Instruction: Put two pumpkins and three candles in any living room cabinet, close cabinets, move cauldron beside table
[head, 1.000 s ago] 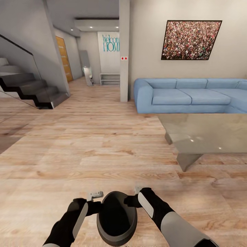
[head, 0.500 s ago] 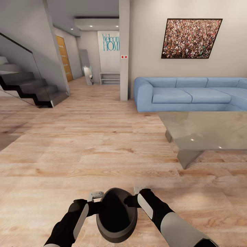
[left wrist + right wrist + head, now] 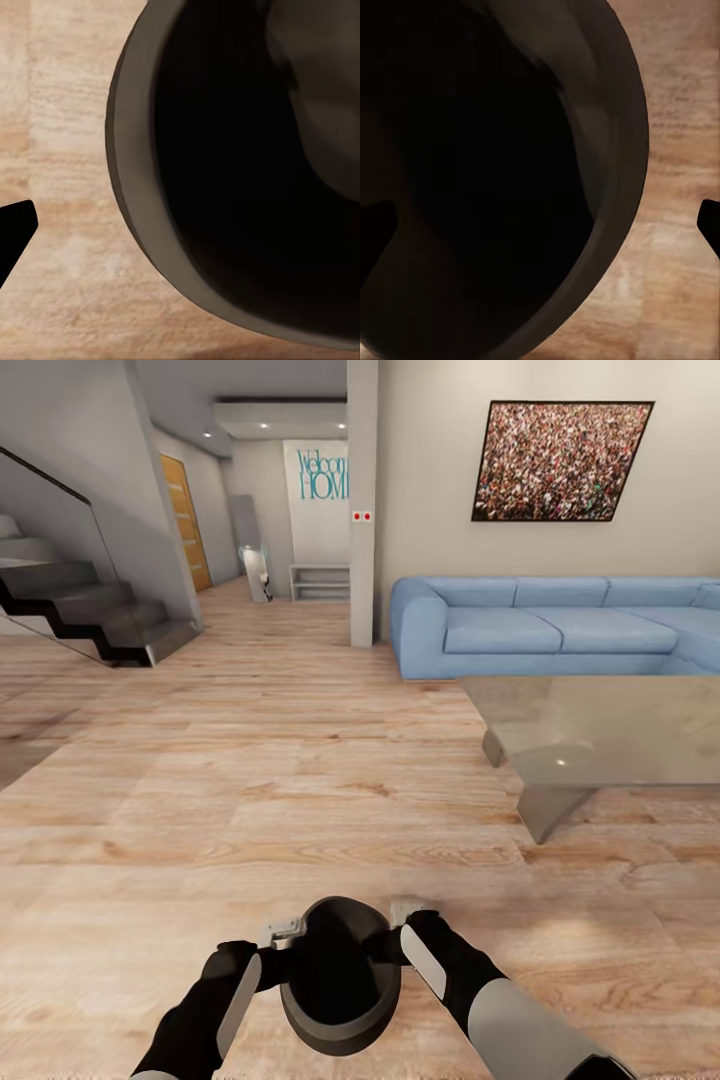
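Short of the table: the cauldron (image 3: 340, 975) stands on the wood floor (image 3: 300, 800), well apart from the table (image 3: 600, 735), which lies ahead and to the right.
Hold: the cauldron is not gripped; the open tools are over opposite sides of its rim, the left tool (image 3: 283, 938) on one side and the right tool (image 3: 398, 928) on the other.
Tool state: each is judged open; fingertips show at the edges of the wrist views.
Cauldron contents: nothing is seen inside (image 3: 247, 172); the interior is dark (image 3: 472, 180).
Tabletop: bare glass is seen.
Step judged: open tools at the cauldron, cauldron not yet set beside the table.
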`<state>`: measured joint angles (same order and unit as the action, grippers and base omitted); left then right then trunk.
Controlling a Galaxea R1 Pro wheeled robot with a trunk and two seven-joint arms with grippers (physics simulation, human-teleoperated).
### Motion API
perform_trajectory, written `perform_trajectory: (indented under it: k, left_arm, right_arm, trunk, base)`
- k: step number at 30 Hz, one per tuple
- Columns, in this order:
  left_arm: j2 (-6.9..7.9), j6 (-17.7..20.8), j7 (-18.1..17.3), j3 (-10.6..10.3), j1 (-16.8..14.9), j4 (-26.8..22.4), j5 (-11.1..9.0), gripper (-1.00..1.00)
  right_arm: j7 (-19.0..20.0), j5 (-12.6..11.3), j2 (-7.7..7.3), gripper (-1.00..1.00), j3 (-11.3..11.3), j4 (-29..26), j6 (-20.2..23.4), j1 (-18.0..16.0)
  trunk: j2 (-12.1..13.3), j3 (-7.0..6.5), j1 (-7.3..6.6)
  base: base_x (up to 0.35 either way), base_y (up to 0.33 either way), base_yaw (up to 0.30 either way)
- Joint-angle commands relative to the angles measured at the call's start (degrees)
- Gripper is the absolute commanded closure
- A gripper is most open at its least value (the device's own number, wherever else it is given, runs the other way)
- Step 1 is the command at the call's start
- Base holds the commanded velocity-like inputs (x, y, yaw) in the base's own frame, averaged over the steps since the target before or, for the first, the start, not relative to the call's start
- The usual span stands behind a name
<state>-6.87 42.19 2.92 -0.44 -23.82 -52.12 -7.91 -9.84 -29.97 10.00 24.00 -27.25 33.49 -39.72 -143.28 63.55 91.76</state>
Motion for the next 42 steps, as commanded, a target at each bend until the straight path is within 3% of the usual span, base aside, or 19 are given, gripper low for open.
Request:
perform_trajectory:
  k: [1,14,20,36,42]
  left_arm:
    - [-0.04,0.00,-0.01,0.00,0.00,0.00,0.00,-1.00]
    - [-0.08,-0.01,-0.02,0.00,0.00,0.00,0.00,-1.00]
    - [-0.08,-2.17,0.08,0.00,0.00,0.31,0.00,-1.00]
    - [-0.08,-3.27,0.16,0.00,0.00,1.46,0.00,-1.00]
    - [-0.08,-3.28,0.16,0.00,-0.02,1.42,0.00,-1.00]
  right_arm:
    - [0.00,0.00,0.00,-1.00,0.03,0.00,0.00,0.00]
    - [-0.03,0.01,0.00,-1.00,0.08,0.13,-1.31,0.01]
    - [-1.52,0.00,0.00,-1.00,2.20,0.26,-2.03,0.02]
    - [-1.85,0.00,0.00,-1.00,2.63,0.26,-2.41,0.00]
    - [-1.85,0.00,0.00,-1.00,2.63,0.26,-2.46,0.00]
  trunk:
    - [-0.02,0.23,0.02]
    - [-0.19,3.11,0.36]
    - [-0.27,4.44,0.51]
    - [-0.49,7.98,0.92]
    - [-0.49,7.98,0.92]
  base:
    - [0.000,0.000,0.000]
    - [0.000,0.000,0.000]
    - [0.000,0.000,0.000]
    - [0.000,0.000,0.000]
    - [0.000,0.000,0.000]
